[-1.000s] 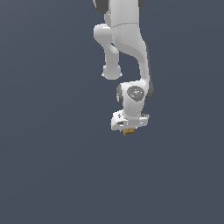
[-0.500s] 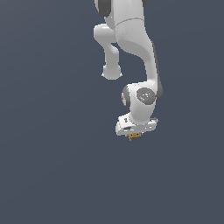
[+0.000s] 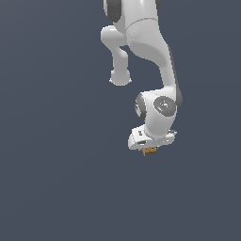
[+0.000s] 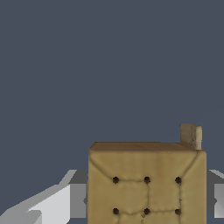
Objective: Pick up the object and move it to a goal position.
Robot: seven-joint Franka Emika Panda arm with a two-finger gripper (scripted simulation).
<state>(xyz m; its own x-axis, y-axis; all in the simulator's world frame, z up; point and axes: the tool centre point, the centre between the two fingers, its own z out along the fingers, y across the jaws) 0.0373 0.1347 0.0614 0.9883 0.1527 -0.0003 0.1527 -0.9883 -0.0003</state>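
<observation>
We observe the arm [image 3: 141, 42] bent down with its wrist tilted, and the gripper [image 3: 149, 149] clamped on the tan block [image 4: 146, 183], which sits directly beneath the gripper body.

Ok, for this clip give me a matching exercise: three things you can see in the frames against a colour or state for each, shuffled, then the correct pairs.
Things:
1. block
2. gripper
3. arm
4. background

Descriptions:
A. white, jointed, reaching down from the top of the exterior view
B. plain dark blue-grey
C. tan-brown with dark spots on its face
D. white and grey, shut on the block beneath the wrist

Pairs: 1-C, 2-D, 3-A, 4-B
</observation>
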